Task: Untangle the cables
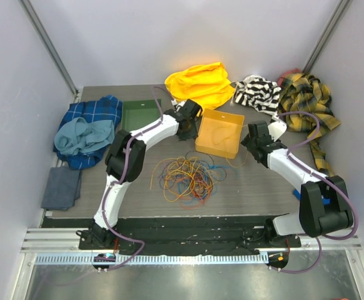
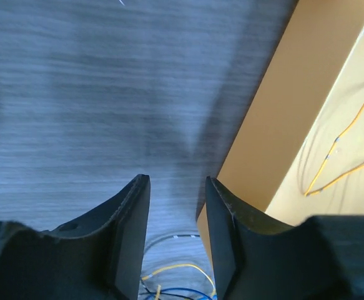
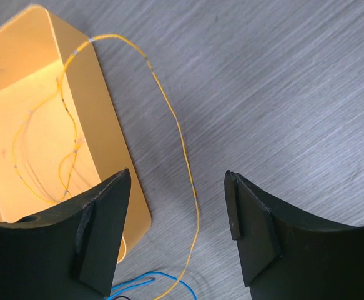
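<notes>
The cables (image 1: pixel 185 178) sit heaped on the table (image 1: pixel 256 184), one yellow strand (image 3: pixel 180 140) trailing over the yellow bin (image 3: pixel 114 164) rim — my left gripper (image 2: pixel 177 181) and right gripper (image 3: pixel 177 176) both hang open and empty, and I reckon a tug there could drag the bin or cinch the knot.

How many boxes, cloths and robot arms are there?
Boxes: 2, the green box and the orange box.
Cloths: 6, blue plaid cloth, teal cloth, grey cloth, yellow cloth, striped cloth, yellow-black plaid cloth; a reddish bit behind it is too hidden to count.
Robot arms: 2, left arm, right arm.
Total: 10.
</notes>
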Robot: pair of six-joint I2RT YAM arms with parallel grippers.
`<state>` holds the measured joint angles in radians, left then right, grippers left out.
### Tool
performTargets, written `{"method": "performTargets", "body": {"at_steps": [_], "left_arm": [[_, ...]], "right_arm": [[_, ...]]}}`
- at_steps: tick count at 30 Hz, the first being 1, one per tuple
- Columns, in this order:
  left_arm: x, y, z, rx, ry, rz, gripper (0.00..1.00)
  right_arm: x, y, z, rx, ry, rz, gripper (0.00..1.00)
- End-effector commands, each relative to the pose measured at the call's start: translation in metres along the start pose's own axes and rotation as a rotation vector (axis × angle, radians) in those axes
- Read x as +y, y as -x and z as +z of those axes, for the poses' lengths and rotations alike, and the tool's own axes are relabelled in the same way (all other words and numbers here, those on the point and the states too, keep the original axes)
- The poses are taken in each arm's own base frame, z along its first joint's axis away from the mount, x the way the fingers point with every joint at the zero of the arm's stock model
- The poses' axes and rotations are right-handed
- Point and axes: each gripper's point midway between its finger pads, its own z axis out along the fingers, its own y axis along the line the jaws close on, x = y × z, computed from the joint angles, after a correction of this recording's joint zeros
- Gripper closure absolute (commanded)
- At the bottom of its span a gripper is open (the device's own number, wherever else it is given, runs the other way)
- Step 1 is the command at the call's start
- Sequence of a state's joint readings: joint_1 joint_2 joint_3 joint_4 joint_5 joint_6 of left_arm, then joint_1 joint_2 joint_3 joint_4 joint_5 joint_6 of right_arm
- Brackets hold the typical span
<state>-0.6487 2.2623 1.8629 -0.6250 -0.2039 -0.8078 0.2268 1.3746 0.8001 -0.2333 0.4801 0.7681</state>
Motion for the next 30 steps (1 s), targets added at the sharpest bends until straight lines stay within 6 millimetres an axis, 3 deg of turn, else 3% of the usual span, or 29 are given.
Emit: {"method": "performTargets", "body": {"at_steps": [1, 8, 14, 18, 21, 22, 25, 26, 28, 30], "left_arm": [[-0.026, -0.011, -0.009, 0.025, -0.084, -0.026, 0.57], [-0.04, -0.023, -0.01, 0.039, -0.126, -0.037, 0.61], [-0.045, -0.029, -0.011, 0.03, -0.135, -0.048, 0.61], [-0.038, -0.015, -0.023, -0.028, -0.107, -0.045, 0.5], [-0.026, 0.008, -0.046, -0.104, -0.064, -0.024, 0.29], [-0.023, 0.023, -0.062, -0.159, -0.054, -0.032, 0.27], [-0.009, 0.039, -0.085, -0.217, -0.035, -0.035, 0.22], [-0.004, 0.049, -0.102, -0.25, -0.039, -0.042, 0.21], [0.005, 0.049, -0.114, -0.263, -0.036, -0.036, 0.21], [0.006, 0.054, -0.138, -0.291, -0.073, -0.049, 0.21]], "right_arm": [[-0.01, -0.003, 0.001, -0.011, -0.036, 0.033, 0.31], [-0.013, -0.014, -0.003, 0.027, -0.026, 0.063, 0.31], [-0.021, -0.022, -0.022, 0.05, 0.013, 0.113, 0.31], [-0.032, -0.025, -0.028, 0.036, 0.006, 0.153, 0.31], [-0.034, -0.013, -0.029, -0.013, -0.009, 0.164, 0.32], [-0.03, -0.005, -0.027, -0.028, -0.014, 0.157, 0.31], [-0.025, 0.014, -0.018, -0.051, -0.04, 0.166, 0.31], [-0.033, 0.013, -0.007, -0.026, -0.072, 0.183, 0.31], [-0.034, 0.019, 0.002, -0.02, -0.083, 0.202, 0.32], [-0.042, 0.021, 0.018, -0.011, -0.116, 0.221, 0.32]]}}
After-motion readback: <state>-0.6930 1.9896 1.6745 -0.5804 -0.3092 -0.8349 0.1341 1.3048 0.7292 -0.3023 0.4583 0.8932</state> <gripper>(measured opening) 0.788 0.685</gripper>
